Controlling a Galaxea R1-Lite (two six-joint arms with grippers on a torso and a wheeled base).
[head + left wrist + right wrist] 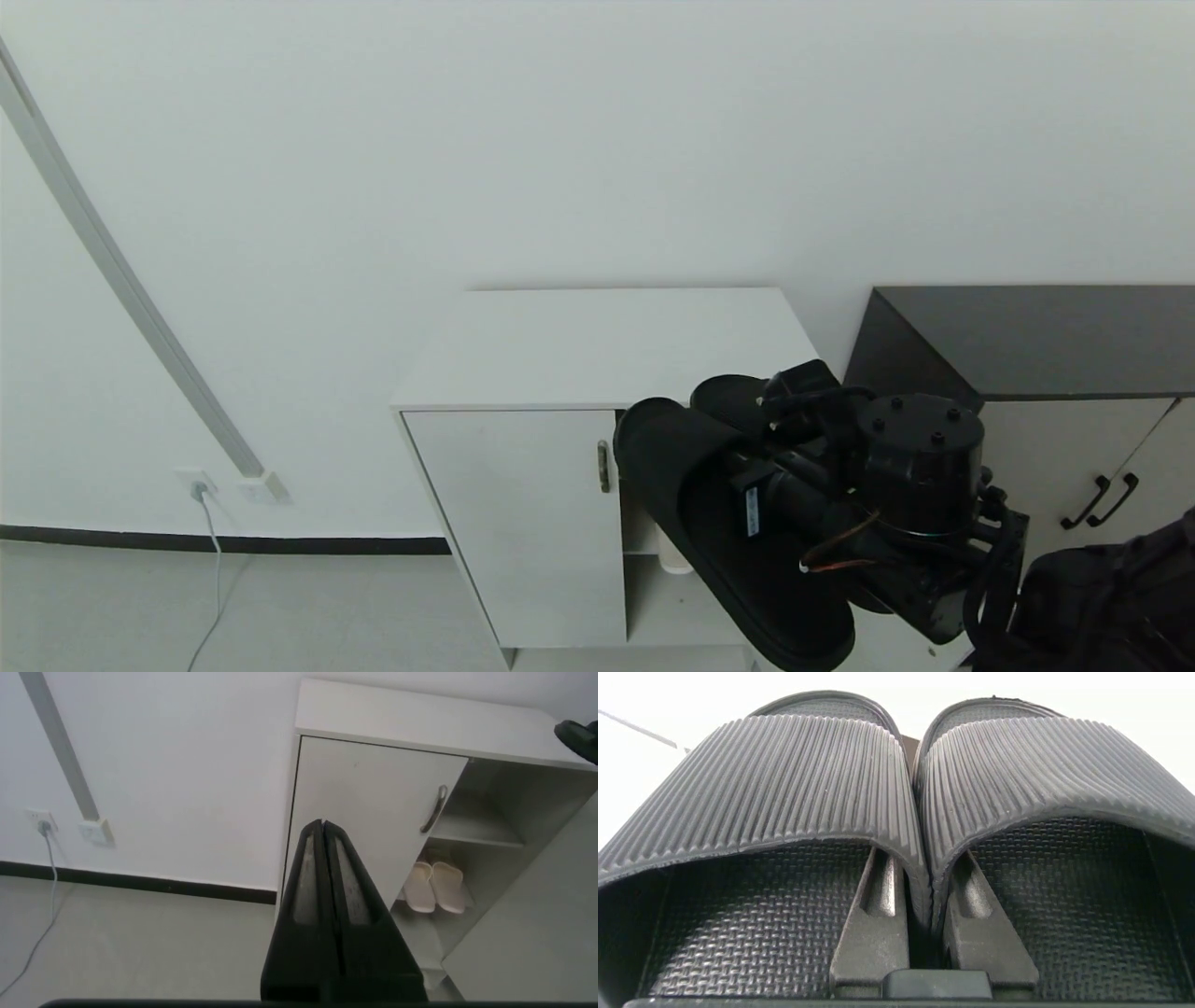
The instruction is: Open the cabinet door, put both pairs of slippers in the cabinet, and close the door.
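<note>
**Black slippers held before the half-open cabinet**

The right gripper (920, 882) is gripping the pair of black slippers (709, 509). One finger is lying inside each slipper, and the two adjoining side walls are being pinched between them. The pair is hanging in front of the open right half of the white cabinet (607, 345), toes tilted up toward its top edge. The left door (523, 523) is standing closed, its handle (604, 466) just beside the slippers. Inside the open half, a pair of cream slippers (437, 887) is resting side by side below a shelf (476, 833). The left gripper (323, 833) is hovering away from the cabinet front, its jaws pressed together on nothing. A dark-topped cabinet (1027, 336) is standing to the right, and a wall socket (198, 483) with a cable is sitting low on the left.
</note>
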